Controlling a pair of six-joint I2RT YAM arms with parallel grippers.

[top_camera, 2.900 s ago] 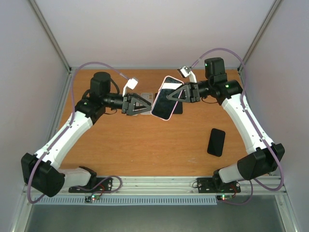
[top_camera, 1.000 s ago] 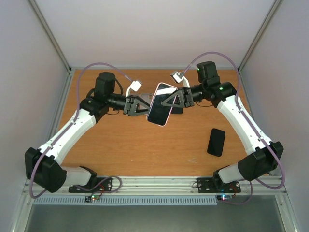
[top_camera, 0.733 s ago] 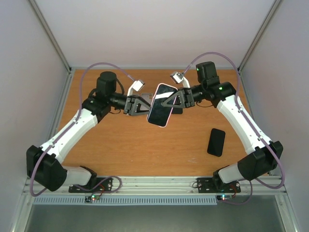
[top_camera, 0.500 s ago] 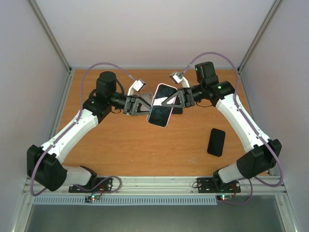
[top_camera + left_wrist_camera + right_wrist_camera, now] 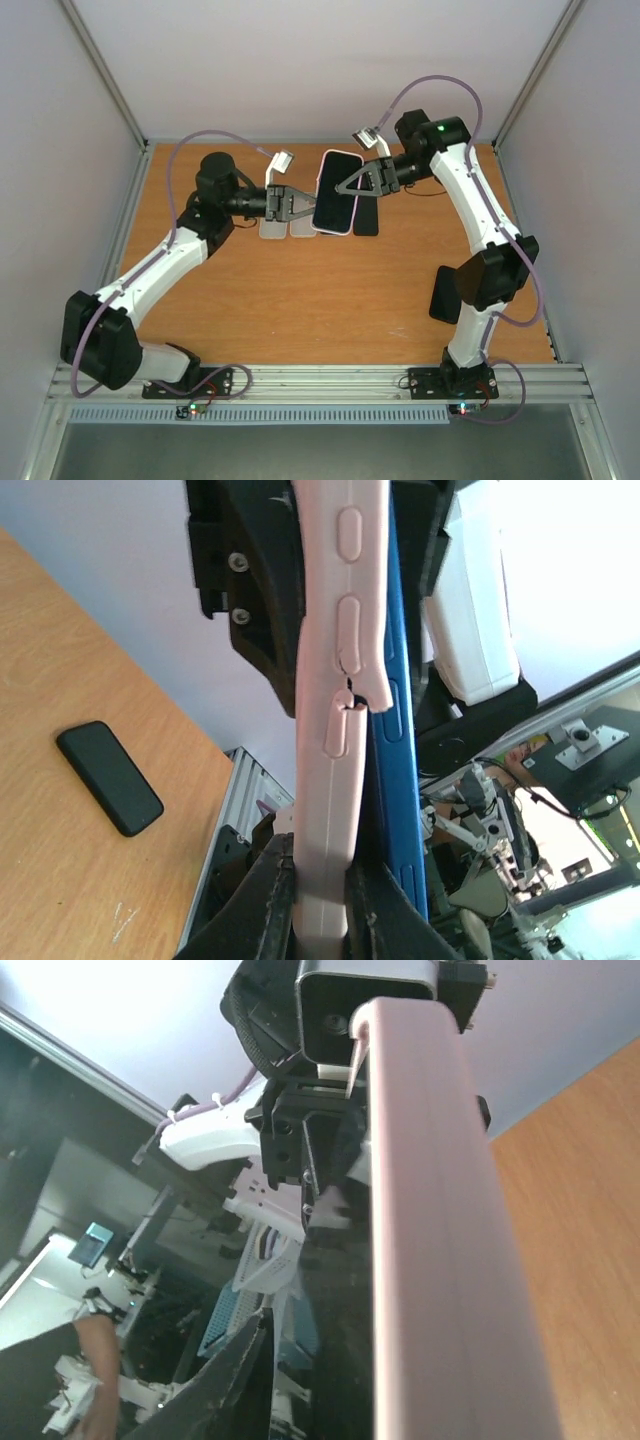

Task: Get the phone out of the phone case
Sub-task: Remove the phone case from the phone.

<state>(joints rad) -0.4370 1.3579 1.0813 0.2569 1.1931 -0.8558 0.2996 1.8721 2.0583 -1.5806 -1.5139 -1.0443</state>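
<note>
top view, grip: left gripper reaches in from 9 o'clock and right gripper from 2 o'clock. Both meet on one handset above the orange-brown wooden table.
top view, task item: dark-screened phone sits in a pink rubbery phone case, screen up, at 12 o'clock of the table between the arms.
top view, only here: flat black slab phone at 4 o'clock, partly behind the right arm. A second dark slab lies under the held handset, and pale flat slabs lie under the left fingers.
left wrist, hand: fingers pinched tight on the case's pink side wall at 6 o'clock.
left wrist, only here: case edge-on, with moulded button covers and a split in the lip midway. The phone's blue edge shows bare just beside the pink wall, at its 3 o'clock.
right wrist, hand: one black finger at 7 o'clock beside the glass. The gripper stands a little open; can't tell whether it clamps or is opening.
right wrist, only here: the pink wall is a broad smooth band from 12 to 6, with dark glass on its left.
</note>
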